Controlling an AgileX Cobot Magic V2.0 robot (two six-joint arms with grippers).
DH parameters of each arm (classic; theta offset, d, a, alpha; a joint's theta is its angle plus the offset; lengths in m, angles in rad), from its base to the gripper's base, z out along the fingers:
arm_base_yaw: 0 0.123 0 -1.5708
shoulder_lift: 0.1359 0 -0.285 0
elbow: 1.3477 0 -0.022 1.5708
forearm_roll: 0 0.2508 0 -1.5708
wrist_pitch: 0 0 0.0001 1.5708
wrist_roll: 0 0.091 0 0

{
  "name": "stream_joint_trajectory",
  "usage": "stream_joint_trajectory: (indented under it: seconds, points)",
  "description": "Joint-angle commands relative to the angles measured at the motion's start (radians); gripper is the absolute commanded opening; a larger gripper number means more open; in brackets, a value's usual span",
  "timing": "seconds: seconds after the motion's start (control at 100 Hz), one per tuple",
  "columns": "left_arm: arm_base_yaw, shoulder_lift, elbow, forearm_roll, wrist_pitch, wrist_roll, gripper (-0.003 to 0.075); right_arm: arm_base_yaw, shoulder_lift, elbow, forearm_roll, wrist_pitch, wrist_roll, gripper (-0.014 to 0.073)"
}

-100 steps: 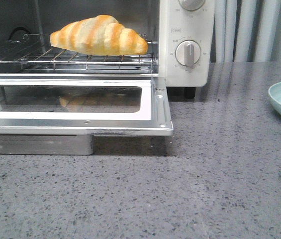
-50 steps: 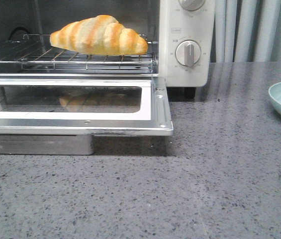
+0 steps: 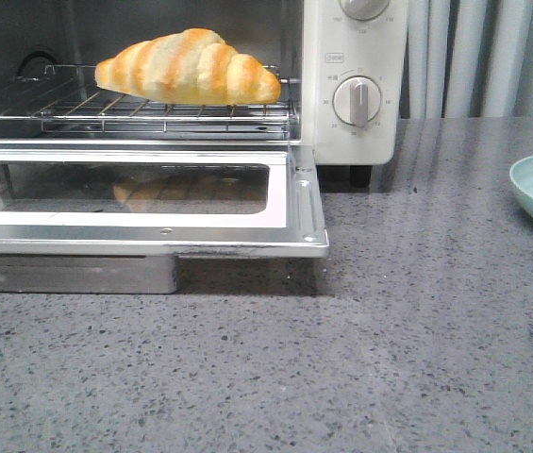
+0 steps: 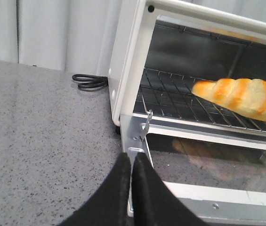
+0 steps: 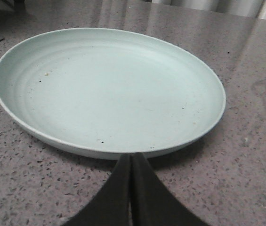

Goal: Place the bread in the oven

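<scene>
**Bread lies on the oven rack, door down**

The bread [image 3: 189, 68] lies lengthwise on the wire rack [image 3: 134, 109] inside the oven [image 3: 351, 57], toward the rack's right half in the front view, its tapered ends pointing left and right. Its golden crust with pale stripes is mirrored faintly in the glass of the door [image 3: 143, 193], which hangs fully open and flat, out over the speckled grey table [image 3: 389, 359]. To the right of the cavity sits the cream control panel with a round dial [image 3: 357, 100]; a short black foot shows beneath it.

From the left wrist view the bread [image 4: 241, 96] shows on the rack, and the left gripper [image 4: 133, 162] sits just before the door's near hinge corner, its black fingers pressed together with nothing between them. A coiled black cable [image 4: 89, 81] lies on the table beside the oven wall.

The right gripper [image 5: 131, 162] hovers at the near rim of a pale green plate [image 5: 38, 127], well apart from the oven, its fingers likewise pressed together and holding nothing
</scene>
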Motion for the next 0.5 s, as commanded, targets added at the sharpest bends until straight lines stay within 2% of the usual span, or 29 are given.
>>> stream_joint_trajectory:
  seconds: [0.0, 0.3, 0.38, 0.49]
  points:
    - [0.015, -0.030, 0.003, -0.028, -0.080, -0.005, -0.0021, -0.006, -0.021, 0.012, 0.015, -0.025, -0.009, -0.0057]
    - [0.144, -0.030, 0.102, -0.068, -0.077, 0.069, -0.0021, -0.006, -0.021, 0.012, 0.015, -0.025, -0.009, -0.0057]
    - [0.154, -0.030, 0.132, -0.072, -0.084, 0.076, -0.0021, -0.006, -0.021, 0.012, 0.015, -0.025, -0.009, -0.0057]
    - [0.154, -0.030, 0.132, -0.080, -0.015, 0.140, -0.0021, -0.006, -0.021, 0.012, 0.015, -0.025, -0.009, -0.0057]
